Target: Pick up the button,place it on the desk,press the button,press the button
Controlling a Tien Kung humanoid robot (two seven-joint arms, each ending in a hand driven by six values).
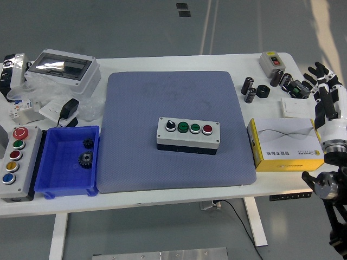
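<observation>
1. The grey rectangular button box (188, 135), with a black selector knob, two green buttons and one red button, lies flat at the middle of the blue-grey padded mat (176, 130) on the white tabletop (179, 197).
2. The right hand (324, 89) hangs at the tabletop's right edge, fingers spread wide, holding nothing, above the yellow-and-white cardboard box (286, 144).
3. Two dark gears sit in the blue plastic bin (68, 161).

Bright, even overhead light, soft shadows under the table (162, 197), a pale glare streak on the floor (209, 27), focus sharp.
</observation>
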